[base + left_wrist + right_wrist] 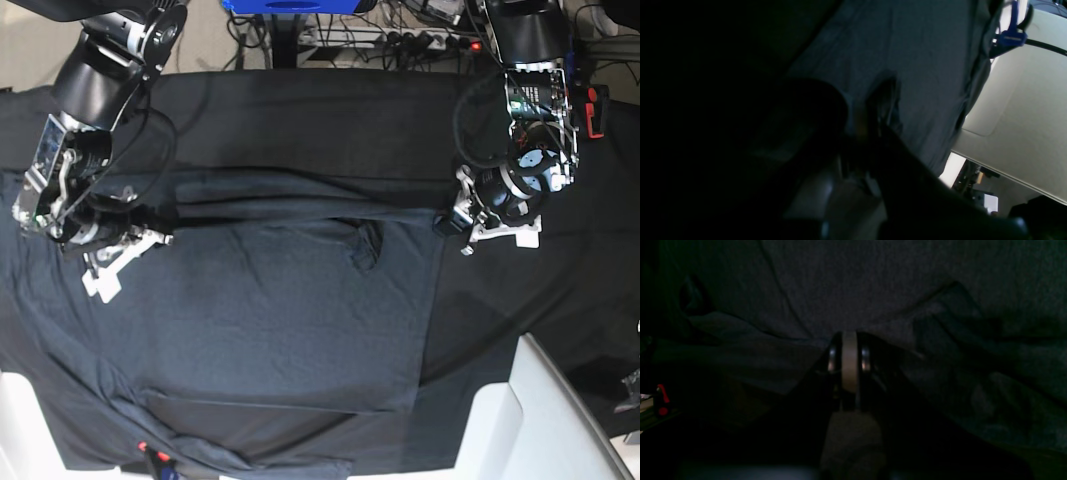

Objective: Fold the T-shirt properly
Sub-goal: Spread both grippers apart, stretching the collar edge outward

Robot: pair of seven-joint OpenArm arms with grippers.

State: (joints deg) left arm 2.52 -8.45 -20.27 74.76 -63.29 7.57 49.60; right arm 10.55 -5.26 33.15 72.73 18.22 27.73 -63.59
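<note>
The T-shirt (300, 310), dark charcoal and wrinkled, lies spread on the black table cloth (520, 320), with a folded band along its far edge. My right gripper (163, 238) sits on the shirt's folded band, well in from the left edge, and my left gripper (446, 224) at its right edge. In the right wrist view the fingers (849, 340) are pressed together, with T-shirt (873, 290) creases running out from their tip. The left wrist view is dark, but it shows the left gripper (878, 106) shut, with a pinch of T-shirt (923, 66) fabric bunched at it.
White table panels show at the near right (565, 420) and near left (20, 420) corners, past the black cloth. Cables and a power strip (400, 40) run along the far edge. A blue clamp (1010, 36) holds the cloth at one edge.
</note>
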